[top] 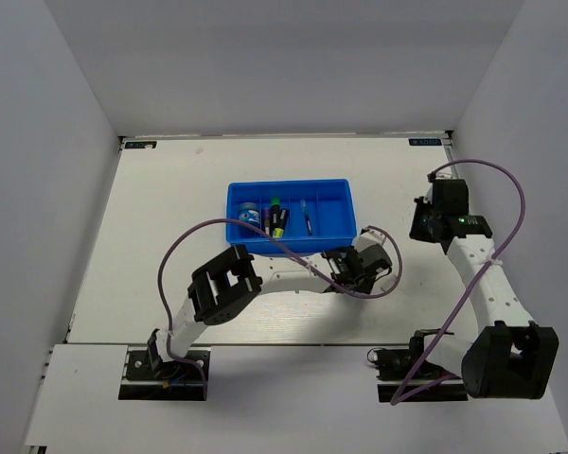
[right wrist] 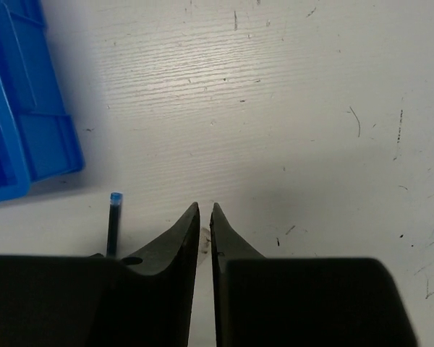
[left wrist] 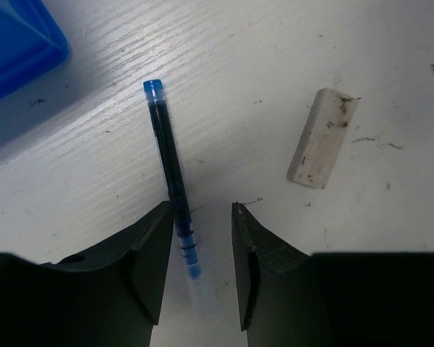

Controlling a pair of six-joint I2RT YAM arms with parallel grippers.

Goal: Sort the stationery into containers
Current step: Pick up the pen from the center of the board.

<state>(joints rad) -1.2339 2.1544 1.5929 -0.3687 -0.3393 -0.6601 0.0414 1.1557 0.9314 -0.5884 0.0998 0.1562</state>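
I judge the sorting well along but not finished. From above, the blue tray (top: 333,216) at centre frame already holds a blue roll (top: 250,216) in its left compartment, dark markers (top: 277,219) with yellow-green caps in the next one, and a thin pen-like item (top: 308,218) further right. I cannot make out anything smaller in there. Two things lie loose on the worktop (left wrist: 390,72). In my left wrist view the blue-tipped pen (left wrist: 168,155) runs from upper left down to the bottom centre. A smudged pale eraser (left wrist: 322,137) sits apart from it at the upper right. My left gripper (left wrist: 200,210) is open and straddles the lower part of that pen, which lies flat just beside the left-hand finger, not clamped. My right gripper (right wrist: 205,210) is almost closed, with only a thin slit between its fingers and nothing in it. It hangs over bare worktop with the tray's corner at the left of its frame. Both the pen and the eraser have yet to go into the tray.
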